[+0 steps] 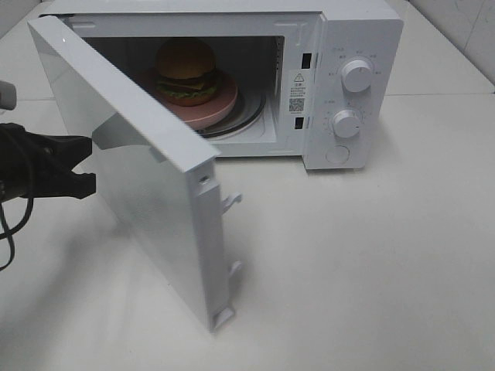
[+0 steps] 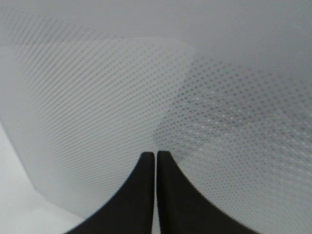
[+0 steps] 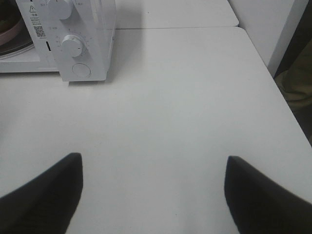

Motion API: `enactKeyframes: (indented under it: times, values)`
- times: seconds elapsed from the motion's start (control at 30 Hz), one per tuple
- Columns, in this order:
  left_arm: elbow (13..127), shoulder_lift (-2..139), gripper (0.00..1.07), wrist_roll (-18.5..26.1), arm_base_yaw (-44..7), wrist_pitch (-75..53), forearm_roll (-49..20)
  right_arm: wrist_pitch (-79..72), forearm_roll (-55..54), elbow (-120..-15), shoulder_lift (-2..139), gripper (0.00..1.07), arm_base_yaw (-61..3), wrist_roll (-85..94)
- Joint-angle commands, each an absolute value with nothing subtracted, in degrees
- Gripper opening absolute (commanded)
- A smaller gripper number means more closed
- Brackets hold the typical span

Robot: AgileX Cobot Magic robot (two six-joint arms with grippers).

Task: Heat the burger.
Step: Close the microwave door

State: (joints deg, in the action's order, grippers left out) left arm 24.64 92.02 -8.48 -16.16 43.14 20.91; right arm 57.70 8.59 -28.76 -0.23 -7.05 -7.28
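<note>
the open microwave door (image 1: 155, 193) swings toward the camera; the burger (image 1: 186, 71) sits on a pink plate (image 1: 220, 110) inside. left gripper (image 2: 156, 155) clenched on nothing, facing the door's dotted panel. right gripper (image 3: 153, 168) spread wide above the table (image 3: 170, 97).

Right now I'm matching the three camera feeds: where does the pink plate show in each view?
Exterior high: pink plate inside the open microwave, under the burger.
Left wrist: not in it; the dotted door fills the view.
Right wrist: a cropped pink sliver in the cavity, beside the warning label.
Shared landmark: the lower dial, in exterior high and right wrist.
</note>
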Motion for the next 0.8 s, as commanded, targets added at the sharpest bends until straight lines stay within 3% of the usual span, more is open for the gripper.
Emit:
enactKeyframes:
  times: [0.03, 0.47, 0.7, 0.8]
  values:
    - [26.1, 92.4, 0.00, -8.4, -17.6, 44.6, 20.3, 57.4, 8.6, -28.8, -1.9, 0.76, -6.8, -7.2]
    - [30.3, 92.6, 0.00, -7.7, -18.6, 44.6, 12.8, 57.4, 8.6, -28.8, -1.9, 0.76, -6.8, -7.3]
    - [34.0, 95.2, 0.00, -6.9, -18.6, 44.6, 12.3, 57.4, 8.6, -28.8, -1.9, 0.76, -6.8, -7.3]
    - [36.2, 98.5, 0.00, -6.9, -20.9, 44.6, 9.4, 57.3, 8.6, -28.8, -1.9, 0.76, -6.8, -7.3]
